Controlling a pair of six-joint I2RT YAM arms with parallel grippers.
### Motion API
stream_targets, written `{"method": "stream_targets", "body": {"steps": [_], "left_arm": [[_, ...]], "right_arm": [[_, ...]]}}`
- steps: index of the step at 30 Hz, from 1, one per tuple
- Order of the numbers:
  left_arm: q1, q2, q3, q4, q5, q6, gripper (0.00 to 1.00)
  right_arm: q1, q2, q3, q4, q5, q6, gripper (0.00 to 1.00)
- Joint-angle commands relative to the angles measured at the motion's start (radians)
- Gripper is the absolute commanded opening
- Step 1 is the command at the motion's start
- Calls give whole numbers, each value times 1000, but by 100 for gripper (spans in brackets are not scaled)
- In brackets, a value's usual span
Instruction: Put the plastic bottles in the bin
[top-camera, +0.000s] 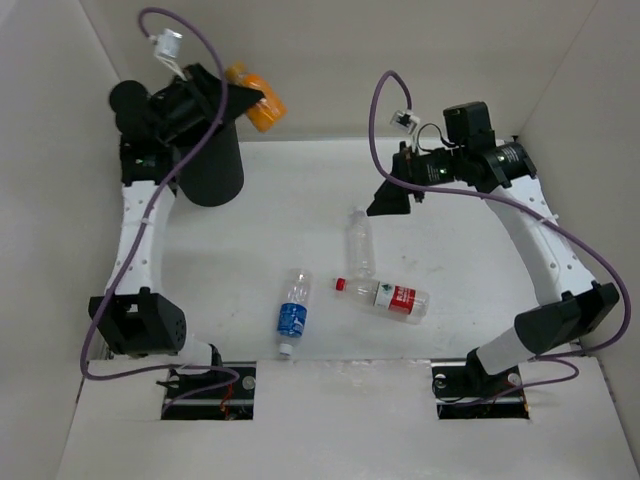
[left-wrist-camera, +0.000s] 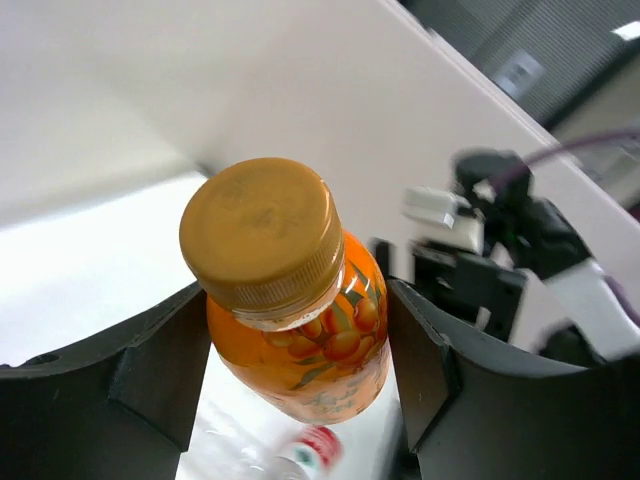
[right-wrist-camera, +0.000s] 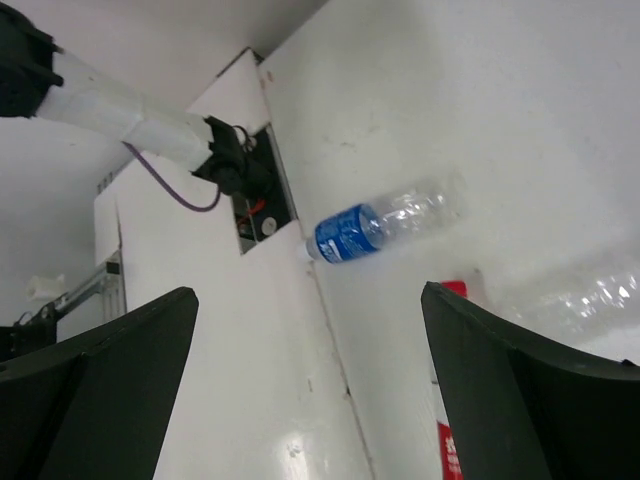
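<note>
Right, the left gripper (left-wrist-camera: 296, 390) is clamped on the orange bottle (left-wrist-camera: 300, 340), one finger each side of the body just under the cap, which points back toward the wrist cam. From overhead the bottle sits at that gripper's tip, up off the table (top-camera: 300, 200), w/ the black bin (top-camera: 212, 165) just beside and below it. So the step in hand, I'd say, is carrying bottle no. 1 to the bin. Next move prob. calls for getting it squarely over the bin's mouth, then parting the fingers so it drops. The grip looks firm enough as is.

The right gripper (right-wrist-camera: 315, 400) hangs w/ jaws wide apart and nothing between them. Under and beyond its fingers three more bottles lie on their sides, all well apart from the bin. The blue-label bottle (right-wrist-camera: 375, 228) is out past the fingertips, and the clear bottle (right-wrist-camera: 590, 300) is by the right-hand finger. The red-label bottle (top-camera: 390, 297) has its capped end close to the clear one; touching or not, can't tell.

Hard to make out:
- The left arm (top-camera: 140, 230) covers the bin's rim from above, so I can't tell whether the orange bottle is over the opening or just outside it, nor see what's inside.
- The bin doesn't show in the left wrist cam at all.
- In the right wrist cam the clear and red-label bottles are cut off by the finger and the picture's edge.
- The clear one also washes out against the white table.
</note>
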Motion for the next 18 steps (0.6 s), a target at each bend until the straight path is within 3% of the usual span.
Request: {"method": "stream_targets", "body": {"steps": [1, 4, 8, 13, 18], "left_arm": [[206, 19, 94, 77, 42, 66, 7], [367, 94, 100, 85, 45, 123, 6], [475, 175, 102, -10, -10, 339, 6], [479, 264, 191, -234, -94, 641, 6], [452, 312, 241, -329, -160, 795, 5]], "right_arm": [[-45, -68, -23, -90, 32, -140, 100], [-63, -119, -69, -86, 44, -152, 100], [-77, -163, -88, -83, 59, -140, 100], [-101, -191, -59, -95, 76, -120, 100], [-134, -226, -88, -92, 63, -98, 100]]}}
